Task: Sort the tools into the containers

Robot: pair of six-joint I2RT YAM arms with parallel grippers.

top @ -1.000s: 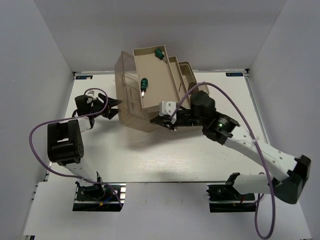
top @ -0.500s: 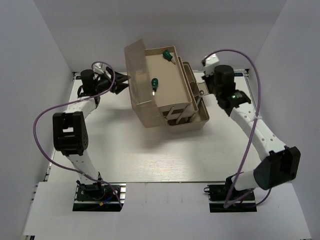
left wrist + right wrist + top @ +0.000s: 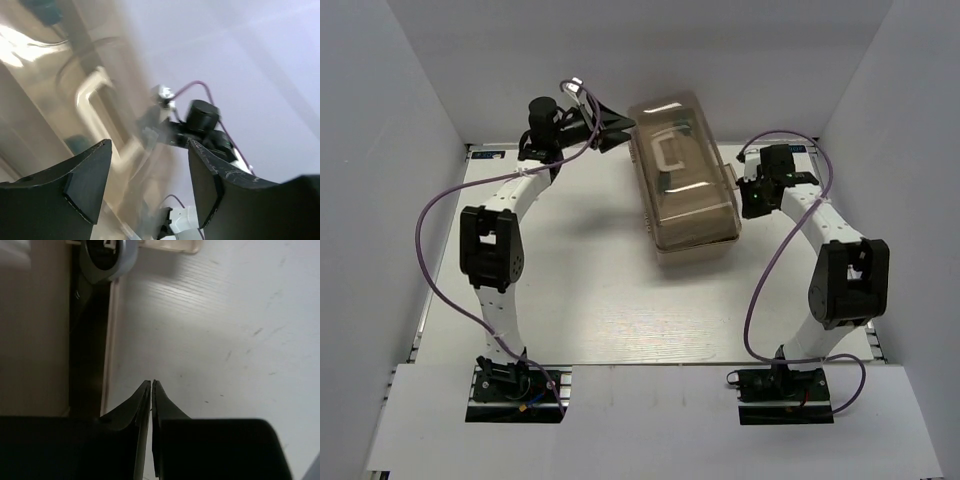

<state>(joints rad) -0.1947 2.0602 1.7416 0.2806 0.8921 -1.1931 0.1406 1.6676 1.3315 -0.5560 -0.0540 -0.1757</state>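
Note:
The beige toolbox (image 3: 692, 232) stands at the back middle of the table with its translucent brown lid (image 3: 695, 190) down and the pale handle (image 3: 670, 152) on top. The tools are inside; only dim green shapes (image 3: 77, 145) show through the lid (image 3: 55, 90). My left gripper (image 3: 623, 128) hangs open just off the box's far left corner, nothing between its fingers (image 3: 85, 180). My right gripper (image 3: 750, 203) is shut and empty, low beside the box's right side. In the right wrist view its tips (image 3: 151, 382) meet over the white table, next to the box wall (image 3: 35, 315).
A round grey tool end sticks out of the box's side ahead of the right gripper. White walls enclose the table (image 3: 590, 290) at the back and both sides. Purple cables loop from each arm. The right arm (image 3: 202, 120) shows beyond the lid in the left wrist view.
The toolbox's lid has come down and the tiered trays have folded shut. My left gripper swung up to the box's far left corner. My right gripper pulled back to the box's right side.

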